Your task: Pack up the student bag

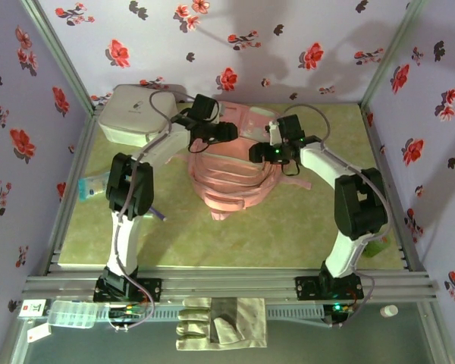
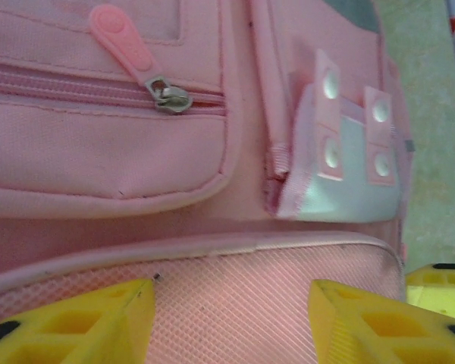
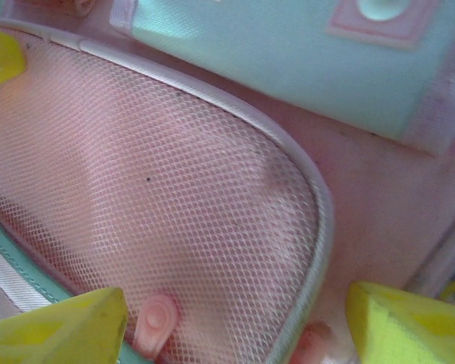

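Running near to far, the student bag [image 1: 231,186] lies under left claw [image 1: 229,133] and right claw [image 1: 258,154], both spread.

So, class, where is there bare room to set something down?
Bare mat lies between the student bag and the near rail, and at the far right corner. Crowded: far left, with the white case beside the bag.
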Action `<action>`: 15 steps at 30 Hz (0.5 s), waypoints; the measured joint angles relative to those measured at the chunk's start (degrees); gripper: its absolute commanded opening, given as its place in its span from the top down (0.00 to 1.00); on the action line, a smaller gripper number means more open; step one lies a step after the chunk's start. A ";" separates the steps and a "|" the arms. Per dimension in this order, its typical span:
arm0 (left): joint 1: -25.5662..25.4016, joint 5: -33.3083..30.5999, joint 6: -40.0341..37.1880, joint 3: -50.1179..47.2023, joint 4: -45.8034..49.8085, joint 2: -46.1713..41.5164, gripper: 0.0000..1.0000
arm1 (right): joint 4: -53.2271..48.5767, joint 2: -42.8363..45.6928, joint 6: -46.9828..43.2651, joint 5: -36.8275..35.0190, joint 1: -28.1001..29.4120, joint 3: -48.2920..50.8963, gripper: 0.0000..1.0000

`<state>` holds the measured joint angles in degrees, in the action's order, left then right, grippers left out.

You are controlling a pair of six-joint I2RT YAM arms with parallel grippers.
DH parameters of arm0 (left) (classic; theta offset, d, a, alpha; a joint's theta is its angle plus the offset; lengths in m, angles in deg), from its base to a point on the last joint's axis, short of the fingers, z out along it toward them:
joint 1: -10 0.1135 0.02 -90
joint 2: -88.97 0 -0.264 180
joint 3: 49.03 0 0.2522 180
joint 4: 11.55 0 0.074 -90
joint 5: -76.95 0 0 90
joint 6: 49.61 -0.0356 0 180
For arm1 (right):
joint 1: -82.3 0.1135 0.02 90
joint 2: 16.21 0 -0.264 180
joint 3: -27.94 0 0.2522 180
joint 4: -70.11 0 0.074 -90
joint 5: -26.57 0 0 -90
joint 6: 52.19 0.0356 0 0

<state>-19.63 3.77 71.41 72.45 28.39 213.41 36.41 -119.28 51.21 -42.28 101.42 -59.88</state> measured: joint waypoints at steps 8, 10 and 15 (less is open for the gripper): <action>-0.13 -3.28 0.15 8.41 8.87 5.05 0.49 | -2.73 -0.63 -7.32 4.02 0.74 0.17 0.26; -0.13 -3.41 0.31 9.20 9.94 5.42 0.49 | -3.04 0.52 -8.68 4.68 1.25 2.21 0.27; -0.11 -3.87 0.48 11.23 12.17 6.69 0.49 | -4.70 5.40 -11.23 5.66 1.57 7.08 0.31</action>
<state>-19.74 -0.10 71.89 83.69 40.56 220.10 31.71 -113.88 39.98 -36.62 102.99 -52.80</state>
